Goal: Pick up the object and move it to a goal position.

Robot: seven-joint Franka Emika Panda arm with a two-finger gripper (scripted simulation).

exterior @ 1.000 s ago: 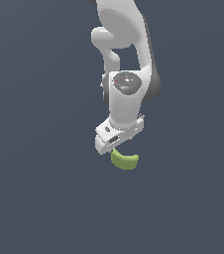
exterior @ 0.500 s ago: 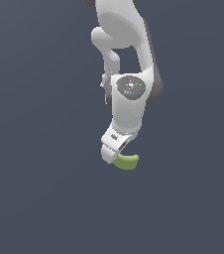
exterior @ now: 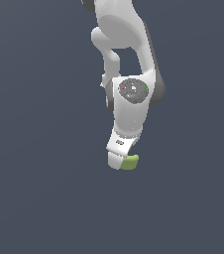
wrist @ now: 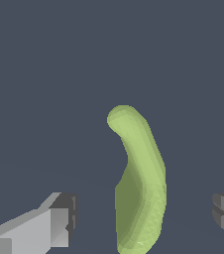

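Found the claw [wrist: 143, 223] spread wide, both fingers clear of the object [wrist: 139, 183] with a gap on either side. Saw the yellow-green crescent lying lengthwise between the two fingertips [wrist: 59, 218] in the wrist view, one blunt end reaching away from the camera, the thicker part close under it. Caught only a small green end of the object [exterior: 130, 161] in the exterior view, peeking out just beside the claw [exterior: 118, 158], the rest hidden behind the white hand. Could not tell from either view whether the crescent rested on the plain dark surface or how far above it the fingertips hung; no edges or corners of that surface visible to place it by.

Judged the alignment as done but not the approach: claw still above the object and lined up over it. Nothing gripped, nothing lifted. Left to do, by that reading: coming down around and closing on the crescent, raising it, carrying it to the goal. No goal marker seen in either view.
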